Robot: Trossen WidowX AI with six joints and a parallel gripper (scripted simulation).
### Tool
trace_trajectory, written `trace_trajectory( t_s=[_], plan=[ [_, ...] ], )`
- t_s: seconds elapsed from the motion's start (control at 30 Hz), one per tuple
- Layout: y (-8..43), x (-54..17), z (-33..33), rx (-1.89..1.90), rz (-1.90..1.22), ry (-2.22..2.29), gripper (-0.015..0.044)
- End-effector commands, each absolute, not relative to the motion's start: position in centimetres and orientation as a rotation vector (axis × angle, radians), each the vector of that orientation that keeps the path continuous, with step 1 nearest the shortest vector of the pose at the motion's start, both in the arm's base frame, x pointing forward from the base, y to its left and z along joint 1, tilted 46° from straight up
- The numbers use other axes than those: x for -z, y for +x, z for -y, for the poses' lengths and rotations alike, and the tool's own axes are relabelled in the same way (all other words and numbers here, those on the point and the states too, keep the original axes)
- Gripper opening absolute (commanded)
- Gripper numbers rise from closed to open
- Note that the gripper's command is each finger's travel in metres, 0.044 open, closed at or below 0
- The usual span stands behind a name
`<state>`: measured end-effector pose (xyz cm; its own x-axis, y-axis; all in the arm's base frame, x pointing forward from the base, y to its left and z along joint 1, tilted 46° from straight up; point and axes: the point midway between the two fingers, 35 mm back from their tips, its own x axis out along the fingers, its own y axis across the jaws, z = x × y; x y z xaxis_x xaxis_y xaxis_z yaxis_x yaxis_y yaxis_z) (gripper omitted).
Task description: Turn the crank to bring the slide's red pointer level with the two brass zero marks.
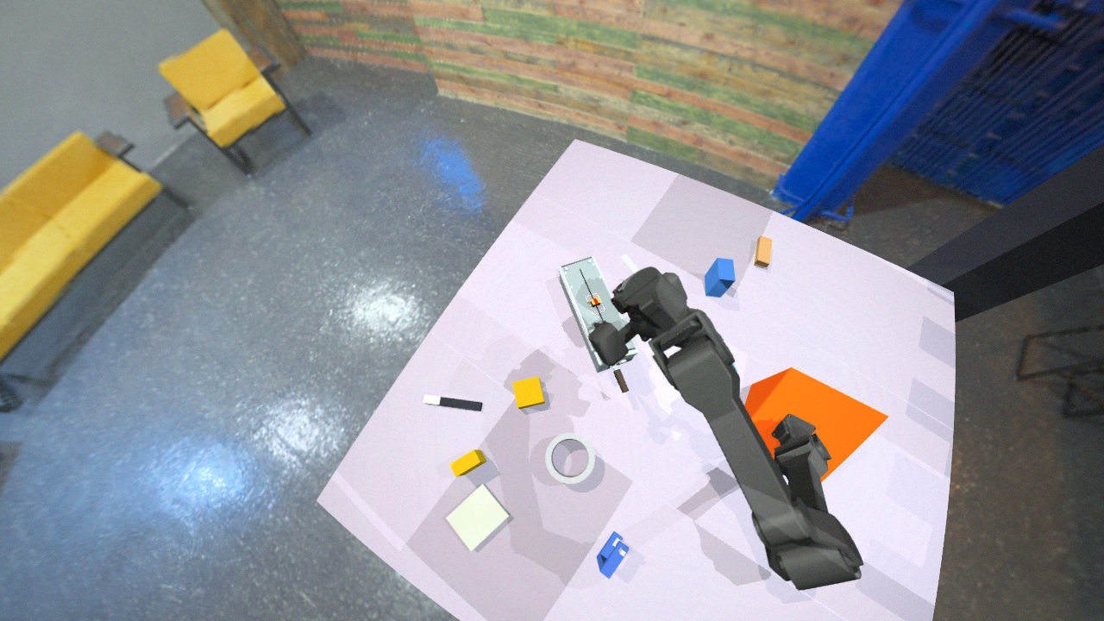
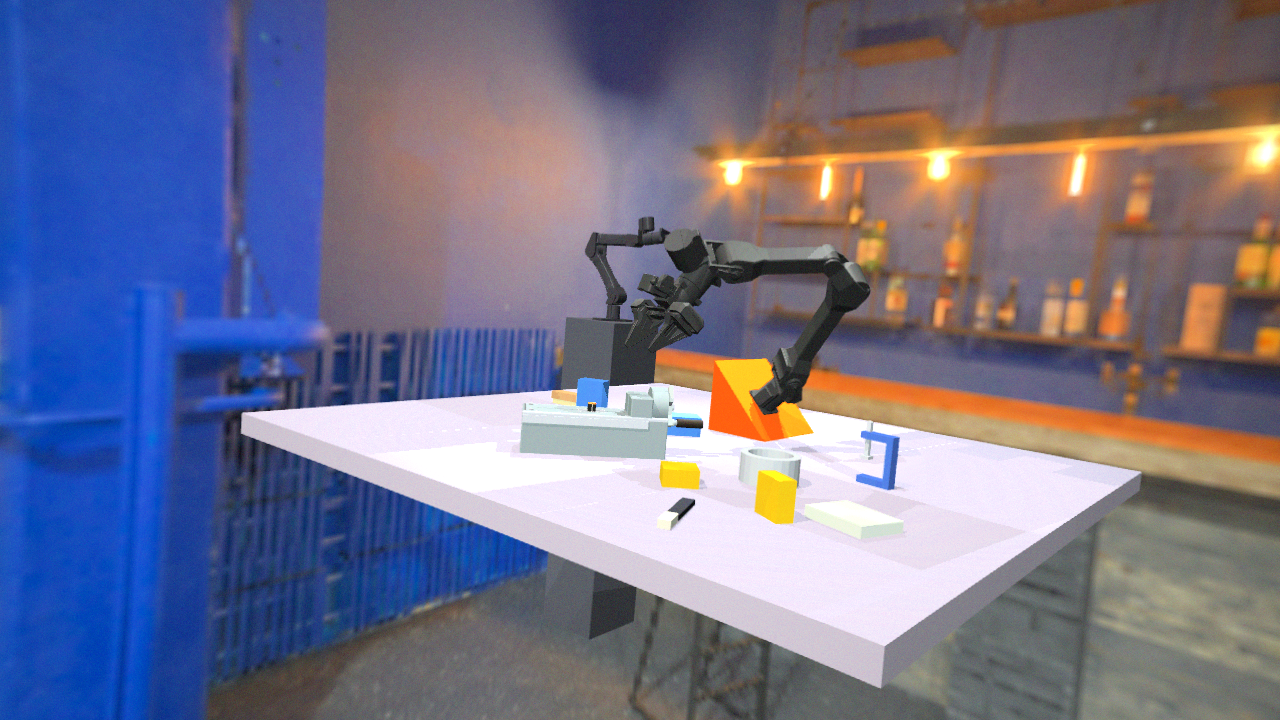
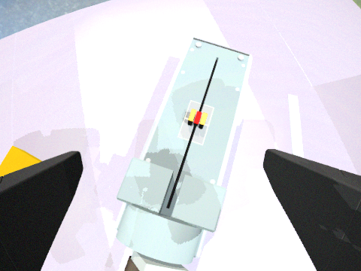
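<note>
The grey-green machine (image 1: 576, 281) (image 2: 590, 438) (image 3: 226, 75) lies on the table, a long black slot down its top. The red pointer (image 1: 594, 302) (image 3: 198, 117) sits in the slot between a left brass mark (image 3: 192, 115) and a right brass mark (image 3: 204, 119). It looks level with both in the wrist view. The brown crank handle (image 1: 622, 381) (image 2: 689, 423) (image 3: 131, 264) sticks out at the crank end, mostly out of the wrist view. My gripper (image 2: 641, 346) (image 3: 175, 159) is wide open and empty, above the machine and clear of the handle.
Yellow blocks (image 1: 529, 392) (image 2: 775, 497), a grey ring (image 1: 549, 461) (image 2: 756, 472), a black-and-white bar (image 1: 461, 404) and a pale slab (image 1: 478, 517) lie around the crank end. A blue clamp (image 1: 611, 557) (image 2: 891, 461), orange wedge (image 1: 841, 409) and blue block (image 1: 718, 278) are also on the table.
</note>
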<state>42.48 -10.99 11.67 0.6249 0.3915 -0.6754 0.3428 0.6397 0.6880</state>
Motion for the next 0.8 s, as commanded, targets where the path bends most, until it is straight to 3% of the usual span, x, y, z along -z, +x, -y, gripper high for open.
trace_trajectory(
  t_s=[0.0,0.3,0.77],
  plan=[
    [43.4,-10.5,12.4,-0.119,-0.892,0.887,0.044],
    [44.5,-8.1,14.7,-0.3,-0.793,0.837,0.044],
    [44.6,-4.4,10.9,-0.301,-0.792,0.838,0.044]
  ],
)
